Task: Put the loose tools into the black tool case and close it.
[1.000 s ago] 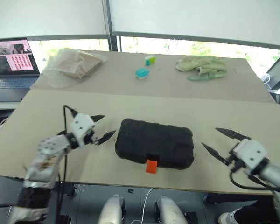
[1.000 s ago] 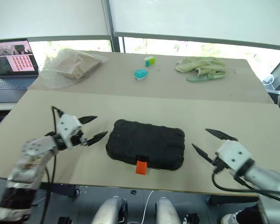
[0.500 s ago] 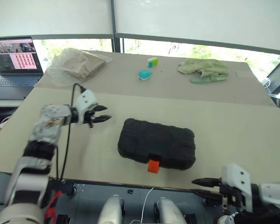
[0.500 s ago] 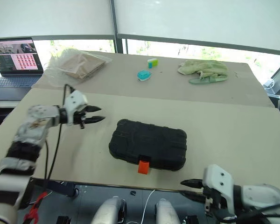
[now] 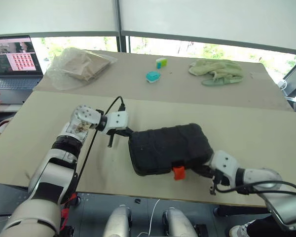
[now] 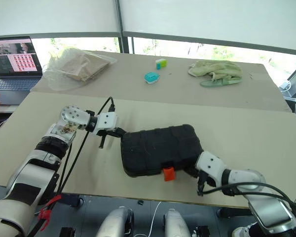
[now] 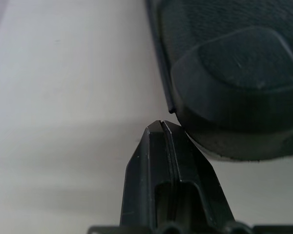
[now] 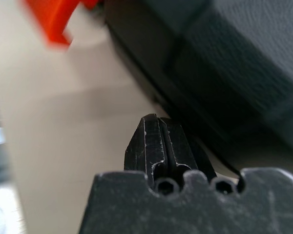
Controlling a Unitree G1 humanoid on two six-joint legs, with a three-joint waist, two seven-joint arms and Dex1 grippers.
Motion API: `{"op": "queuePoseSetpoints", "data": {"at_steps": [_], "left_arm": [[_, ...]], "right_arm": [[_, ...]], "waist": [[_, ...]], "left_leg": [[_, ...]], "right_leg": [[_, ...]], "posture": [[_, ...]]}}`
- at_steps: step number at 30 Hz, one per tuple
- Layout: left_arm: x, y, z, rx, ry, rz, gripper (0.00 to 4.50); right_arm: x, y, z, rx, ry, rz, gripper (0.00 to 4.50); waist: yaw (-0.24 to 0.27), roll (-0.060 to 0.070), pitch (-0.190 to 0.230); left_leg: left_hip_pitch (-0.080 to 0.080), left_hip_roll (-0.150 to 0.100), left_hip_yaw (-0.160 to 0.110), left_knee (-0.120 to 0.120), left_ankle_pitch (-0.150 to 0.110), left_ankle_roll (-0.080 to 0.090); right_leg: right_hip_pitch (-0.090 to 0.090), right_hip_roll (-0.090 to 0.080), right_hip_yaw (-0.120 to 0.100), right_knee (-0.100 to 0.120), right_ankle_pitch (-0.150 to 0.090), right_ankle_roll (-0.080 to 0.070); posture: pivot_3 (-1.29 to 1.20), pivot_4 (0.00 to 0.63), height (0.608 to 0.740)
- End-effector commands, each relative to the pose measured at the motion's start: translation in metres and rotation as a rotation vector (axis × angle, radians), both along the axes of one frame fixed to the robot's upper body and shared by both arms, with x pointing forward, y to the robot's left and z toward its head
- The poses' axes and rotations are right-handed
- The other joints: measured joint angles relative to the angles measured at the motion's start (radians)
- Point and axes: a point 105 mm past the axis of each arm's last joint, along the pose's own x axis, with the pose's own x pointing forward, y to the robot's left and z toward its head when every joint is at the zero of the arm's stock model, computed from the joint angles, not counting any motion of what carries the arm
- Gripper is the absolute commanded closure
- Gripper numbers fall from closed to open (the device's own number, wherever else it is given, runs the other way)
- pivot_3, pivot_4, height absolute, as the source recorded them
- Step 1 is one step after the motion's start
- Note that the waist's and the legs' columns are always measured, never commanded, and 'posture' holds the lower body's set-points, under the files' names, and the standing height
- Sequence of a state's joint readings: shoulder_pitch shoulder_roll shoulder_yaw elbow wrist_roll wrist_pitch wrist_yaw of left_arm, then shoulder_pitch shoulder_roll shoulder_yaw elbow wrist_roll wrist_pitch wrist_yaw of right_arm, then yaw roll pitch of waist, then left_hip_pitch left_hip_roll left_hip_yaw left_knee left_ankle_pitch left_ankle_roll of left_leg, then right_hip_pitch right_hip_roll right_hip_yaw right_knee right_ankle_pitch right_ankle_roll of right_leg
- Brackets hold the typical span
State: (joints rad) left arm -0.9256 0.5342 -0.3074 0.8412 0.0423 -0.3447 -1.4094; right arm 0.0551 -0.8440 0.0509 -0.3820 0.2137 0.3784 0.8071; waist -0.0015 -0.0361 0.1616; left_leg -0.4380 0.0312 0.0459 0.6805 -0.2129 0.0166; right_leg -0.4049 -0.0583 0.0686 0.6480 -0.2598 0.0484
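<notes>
Left gripper (image 5: 123,132) fully closed, fingers pressed together, holds nothing; tips at far-left corner of black tool case (image 5: 168,148). Right gripper (image 5: 203,171) also closed tight, empty, at near-right edge of case, just right of orange latch (image 5: 178,172). Case lies shut near front edge of table (image 5: 256,133), turned at angle. Teal object (image 5: 152,76), small green object (image 5: 161,62), green cloth (image 5: 217,71), plastic bag (image 5: 79,66) at far side. Laptop (image 5: 12,59) far left.

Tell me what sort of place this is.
Probably an office or lab used for robot trials: two plain beige tables set side by side, an open laptop computer showing a grid of images, and wide windows with white roller blinds pulled most of the way down.
</notes>
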Motion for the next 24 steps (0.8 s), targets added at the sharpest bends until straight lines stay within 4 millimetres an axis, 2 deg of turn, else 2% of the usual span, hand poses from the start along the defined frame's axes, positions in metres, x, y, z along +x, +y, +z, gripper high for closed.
{"op": "queuePoseSetpoints", "data": {"at_steps": [1, 5, 8, 9, 10, 12, 14, 17, 19, 20, 21, 22, 24], "left_arm": [[0.009, -0.001, 0.022, -0.061, -0.089, 0.023, 4.45], [0.025, -0.005, 0.066, -0.226, -0.087, 0.120, 4.45], [0.010, -0.028, 0.105, -0.373, 0.025, 0.029, 4.45], [0.001, -0.039, 0.114, -0.401, 0.059, -0.023, 4.45], [-0.012, -0.055, 0.114, -0.399, 0.089, -0.088, 4.45], [-0.031, -0.076, 0.096, -0.334, 0.102, -0.184, 4.45], [-0.041, -0.088, 0.071, -0.254, 0.090, -0.241, 4.45], [-0.045, -0.099, 0.038, -0.152, 0.063, -0.272, 4.45], [-0.038, -0.100, -0.005, 0.027, -0.090, -0.297, 4.45], [-0.036, -0.098, -0.018, 0.082, -0.150, -0.323, 4.45], [-0.036, -0.097, -0.026, 0.101, -0.160, -0.331, 4.45], [-0.035, -0.097, -0.028, 0.081, -0.136, -0.316, 4.45], [-0.033, -0.099, -0.028, 0.045, -0.103, -0.287, 4.45]], "right_arm": [[0.015, -0.023, 0.012, -0.022, -0.070, -0.091, 4.50], [0.004, -0.029, 0.015, 0.006, -0.044, -0.082, 4.50], [-0.011, -0.031, 0.021, 0.053, -0.007, -0.064, 4.50], [-0.018, -0.031, 0.023, 0.076, 0.013, -0.055, 4.50], [-0.027, -0.029, 0.025, 0.105, 0.042, -0.036, 4.50], [-0.041, -0.024, 0.028, 0.135, 0.077, 0.004, 4.50], [-0.049, -0.019, 0.028, 0.146, 0.096, 0.027, 4.50], [-0.053, -0.010, 0.028, 0.163, 0.102, 0.045, 4.50], [-0.050, 0.004, 0.028, 0.180, 0.087, 0.070, 4.50], [-0.048, 0.010, 0.028, 0.186, 0.080, 0.079, 4.50], [-0.045, 0.015, 0.028, 0.188, 0.069, 0.083, 4.50], [-0.039, 0.019, 0.025, 0.181, 0.053, 0.079, 4.50], [-0.031, 0.026, 0.022, 0.171, 0.036, 0.078, 4.50]], "waist": [[0.004, 0.000, 0.000], [0.014, 0.000, 0.000], [0.016, 0.000, 0.000], [0.015, 0.000, 0.000], [0.015, 0.000, 0.000], [0.014, 0.002, -0.001], [0.010, 0.005, -0.003], [-0.007, 0.006, -0.003], [-0.012, 0.005, -0.003], [-0.012, 0.004, -0.003], [-0.010, 0.004, -0.004], [-0.010, 0.004, -0.008], [-0.011, 0.007, -0.015]], "left_leg": [[0.000, 0.000, 0.000, 0.000, 0.000, 0.000], [-0.001, 0.000, -0.001, 0.000, 0.000, 0.000], [-0.002, -0.001, -0.002, 0.001, 0.000, 0.000], [-0.002, -0.001, -0.002, 0.001, 0.000, 0.000], [-0.002, -0.001, -0.003, 0.001, 0.000, 0.000], [-0.002, -0.001, -0.004, 0.000, 0.000, 0.000], [0.000, -0.001, -0.006, 0.000, 0.000, 0.000], [0.003, 0.000, -0.006, 0.000, 0.000, 0.000], [0.003, 0.001, -0.006, 0.000, 0.001, 0.000], [0.005, 0.001, -0.006, 0.000, 0.001, 0.000], [0.007, 0.002, -0.006, 0.000, 0.001, 0.000], [0.015, 0.001, -0.006, -0.001, 0.001, 0.000], [0.022, 0.001, -0.004, -0.002, 0.001, 0.000]], "right_leg": [[0.000, 0.000, 0.000, 0.000, 0.000, 0.000], [0.000, 0.000, 0.000, 0.000, 0.000, 0.000], [-0.001, 0.000, -0.001, 0.000, 0.000, 0.001], [-0.001, 0.000, -0.001, 0.000, 0.000, 0.001], [0.000, 0.000, -0.001, 0.000, 0.000, 0.001], [0.001, -0.001, -0.001, 0.000, 0.000, 0.002], [0.002, -0.001, -0.001, -0.001, 0.000, 0.002], [0.003, 0.001, 0.001, 0.001, 0.001, 0.000], [0.003, 0.004, 0.001, 0.001, 0.002, -0.002], [0.004, 0.004, 0.001, 0.001, 0.002, -0.002], [0.007, 0.005, 0.001, 0.001, 0.003, -0.003], [0.016, 0.004, 0.001, -0.001, 0.002, -0.003], [0.022, 0.002, 0.001, -0.004, -0.002, 0.004]], "posture": [[0.00, 0.150, 0.740], [0.00, 0.150, 0.740], [0.00, 0.150, 0.740], [0.00, 0.150, 0.740], [0.00, 0.150, 0.740], [0.00, 0.150, 0.740], [0.00, 0.150, 0.740], [0.00, 0.150, 0.740], [0.00, 0.150, 0.740], [0.00, 0.150, 0.740], [0.00, 0.150, 0.740], [0.00, 0.150, 0.740], [0.00, 0.150, 0.740]]}}
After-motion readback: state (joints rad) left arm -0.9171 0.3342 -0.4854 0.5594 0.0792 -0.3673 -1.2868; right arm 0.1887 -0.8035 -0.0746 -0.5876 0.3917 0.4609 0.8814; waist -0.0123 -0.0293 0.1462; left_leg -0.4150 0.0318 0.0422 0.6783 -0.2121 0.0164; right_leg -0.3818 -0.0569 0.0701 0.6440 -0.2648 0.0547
